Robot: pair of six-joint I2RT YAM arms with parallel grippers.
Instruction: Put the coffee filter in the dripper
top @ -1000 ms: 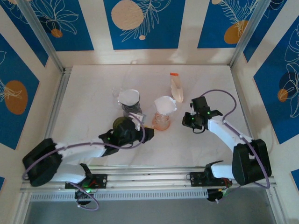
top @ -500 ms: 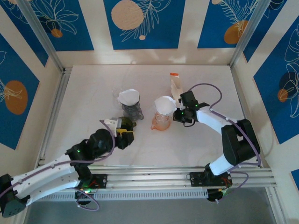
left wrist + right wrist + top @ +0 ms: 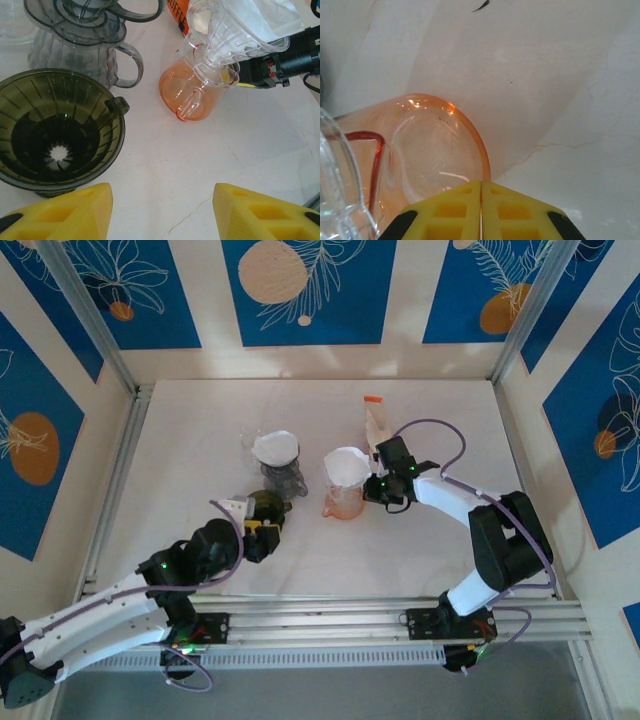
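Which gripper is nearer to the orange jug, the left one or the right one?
Right. The right gripper is just beside the orange jug, on its right. The left gripper is farther away, near the dark dripper.

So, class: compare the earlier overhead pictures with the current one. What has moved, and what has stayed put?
The left gripper drew back toward its base, close to the dark green dripper, jaws open. The right gripper, shut, swung left up to the orange server. The clear dripper on it shifted slightly left; all else stayed put.
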